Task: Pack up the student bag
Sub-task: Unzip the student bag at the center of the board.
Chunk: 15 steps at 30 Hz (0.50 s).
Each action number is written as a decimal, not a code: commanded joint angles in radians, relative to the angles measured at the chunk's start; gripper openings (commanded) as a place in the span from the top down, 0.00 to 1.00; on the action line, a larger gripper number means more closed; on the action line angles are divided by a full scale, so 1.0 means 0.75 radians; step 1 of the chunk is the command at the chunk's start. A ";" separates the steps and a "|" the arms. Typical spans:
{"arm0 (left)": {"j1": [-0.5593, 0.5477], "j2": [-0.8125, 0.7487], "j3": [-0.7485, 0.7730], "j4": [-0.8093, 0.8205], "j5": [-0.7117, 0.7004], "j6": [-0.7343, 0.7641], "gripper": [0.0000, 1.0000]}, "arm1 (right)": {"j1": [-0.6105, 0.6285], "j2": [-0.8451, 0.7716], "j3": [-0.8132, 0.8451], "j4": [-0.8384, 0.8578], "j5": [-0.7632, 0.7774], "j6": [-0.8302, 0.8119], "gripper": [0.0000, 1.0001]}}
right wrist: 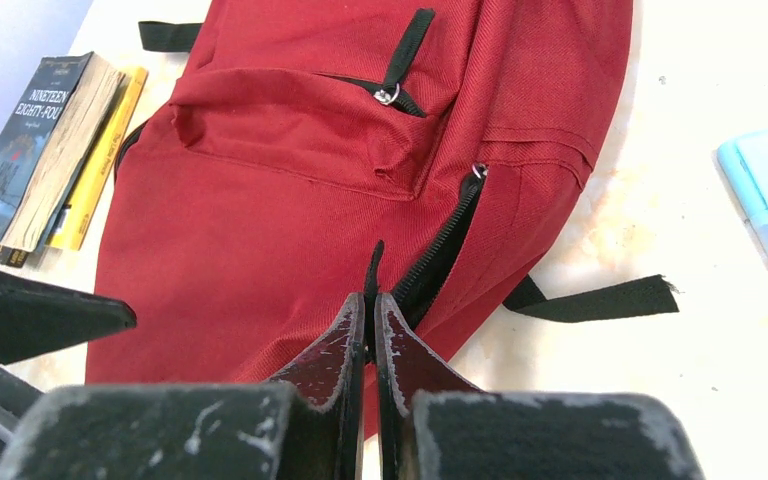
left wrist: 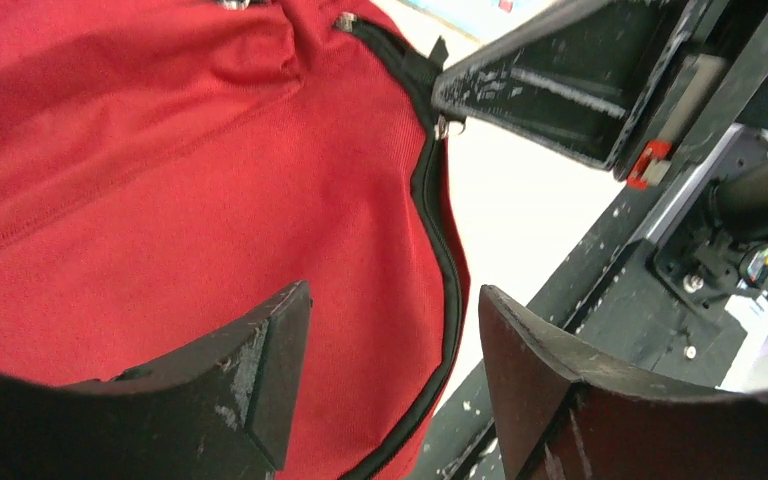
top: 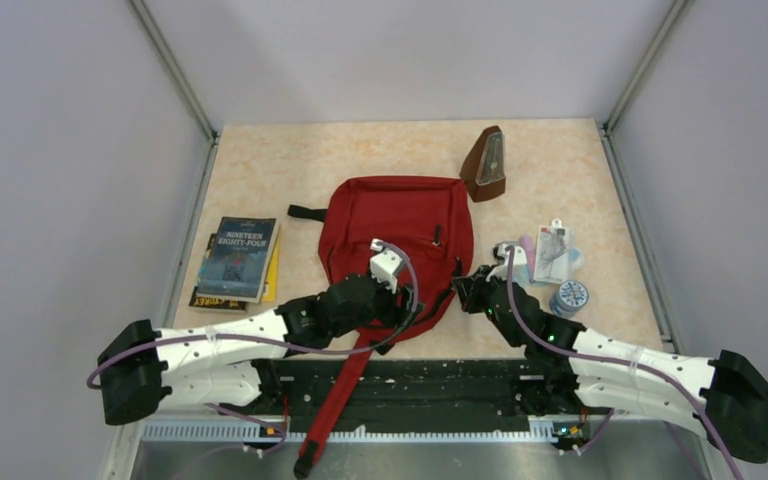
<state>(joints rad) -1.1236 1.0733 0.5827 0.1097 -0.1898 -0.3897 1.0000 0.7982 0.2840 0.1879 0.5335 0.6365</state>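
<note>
The student bag [top: 400,225] lies flat in the middle of the table, dark red, with its black zipper [right wrist: 445,240] running along the near right side. My right gripper [right wrist: 370,298] is shut on the black zipper pull tab [right wrist: 373,265] at that edge of the student bag [right wrist: 290,200]. My left gripper [left wrist: 392,295] hangs open just over the red fabric [left wrist: 160,200] and the zipper line [left wrist: 440,230], holding nothing. It sits close to the left of the right gripper [top: 463,288], one finger [left wrist: 560,90] of which shows in the left wrist view.
Stacked books [top: 238,258] lie left of the bag. A brown metronome [top: 487,165] stands at the back right. A packet [top: 555,255] and a round blue tin lie to the right. The long red strap [top: 345,390] trails over the near edge.
</note>
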 commanded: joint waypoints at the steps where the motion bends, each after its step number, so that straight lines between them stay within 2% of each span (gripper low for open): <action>1: -0.019 0.019 -0.027 -0.022 0.026 0.000 0.33 | -0.013 -0.011 0.076 0.014 0.008 -0.023 1.00; 12: -0.019 0.189 -0.007 0.172 -0.042 -0.099 0.39 | -0.015 -0.005 0.068 0.005 -0.013 -0.007 1.00; 15: -0.019 0.239 -0.003 0.219 -0.032 -0.123 0.48 | -0.016 -0.006 0.068 0.005 -0.014 -0.006 1.00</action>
<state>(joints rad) -1.1343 1.2186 0.5537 0.1688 -0.2024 -0.4511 0.9985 0.7986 0.2848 0.1764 0.5236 0.6308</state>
